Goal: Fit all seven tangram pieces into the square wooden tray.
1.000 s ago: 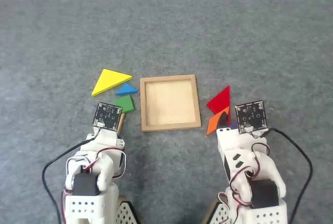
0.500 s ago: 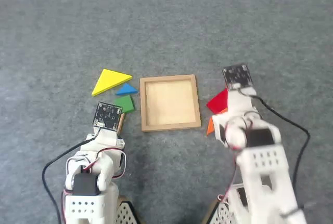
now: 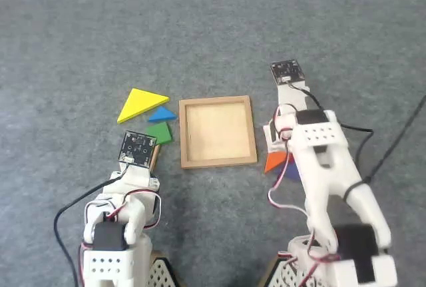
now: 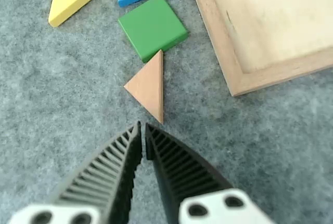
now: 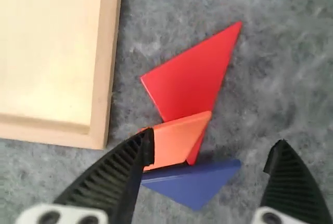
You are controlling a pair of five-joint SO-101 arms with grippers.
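The tray [image 3: 217, 162] sits on the counter [image 3: 66, 47], with yellow triangle [image 3: 140, 104], blue triangle [image 3: 162, 114], green square [image 3: 160, 132] and tan triangle [image 4: 150, 84] on its left-arm side. Opposite lie the red triangle [image 5: 192, 78], orange piece [image 5: 174, 141] seemingly overlapping it, and dark blue piece [image 5: 195, 182]. The left claw [image 4: 142, 126] is nearly closed, holding nothing; the right claw [image 5: 213, 143] gapes wide over them, empty.

7 tangram pieces [image 3: 142, 104], 1 wooden tray [image 3: 217, 162], 2 robot arms [image 3: 126, 197]
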